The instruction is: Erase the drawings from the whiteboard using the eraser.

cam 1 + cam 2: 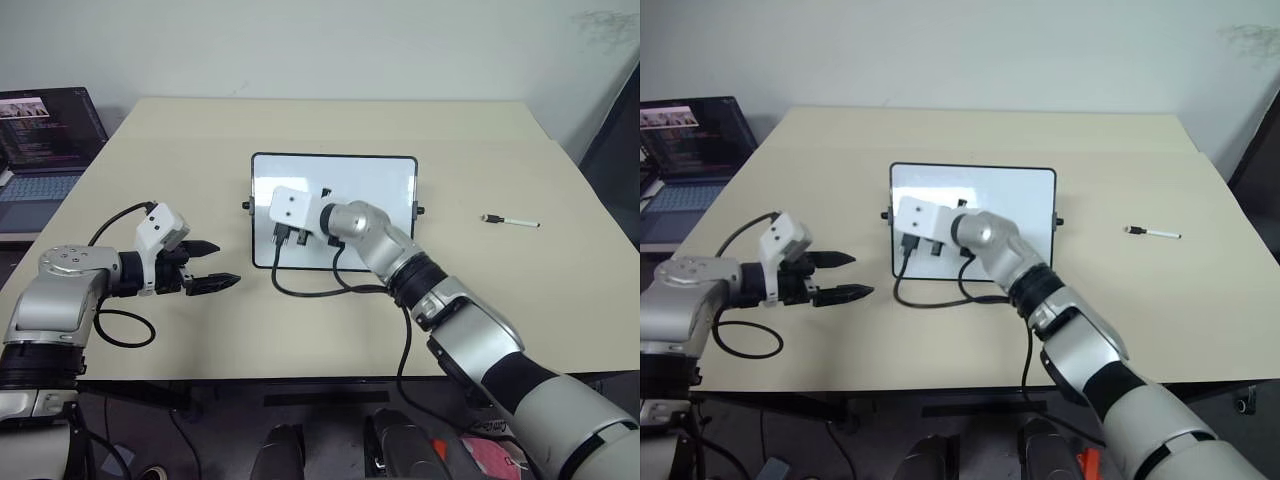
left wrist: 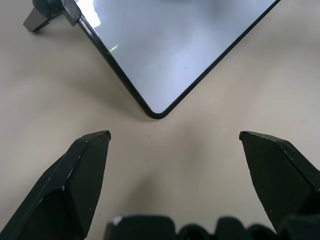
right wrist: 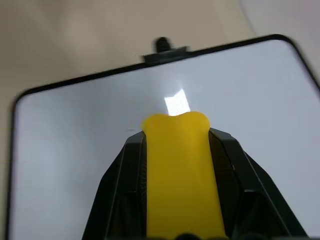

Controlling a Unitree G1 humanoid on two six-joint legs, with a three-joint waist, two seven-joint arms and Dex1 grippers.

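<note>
Whiteboard (image 1: 370, 185) showing glossy white with thin black frame and black side knobs. Eraser (image 3: 181, 175) showing bright yellow between black fingers (image 3: 120, 190) of the right gripper (image 3: 177, 131). Left gripper (image 1: 213, 265) showing black fingers. Table (image 1: 330, 120) looking pale beige. Marker pen (image 1: 510, 221) showing white with black cap. Laptop (image 1: 45, 130) showing dark screen.

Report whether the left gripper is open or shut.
Open: the left gripper has its two fingers spread wide apart with bare table between them.

A beige table (image 1: 500, 300) is seen. A white marker pen with black cap (image 1: 510, 221) is laid near its right side. An open laptop (image 1: 45, 150) is placed just beyond its left edge.
</note>
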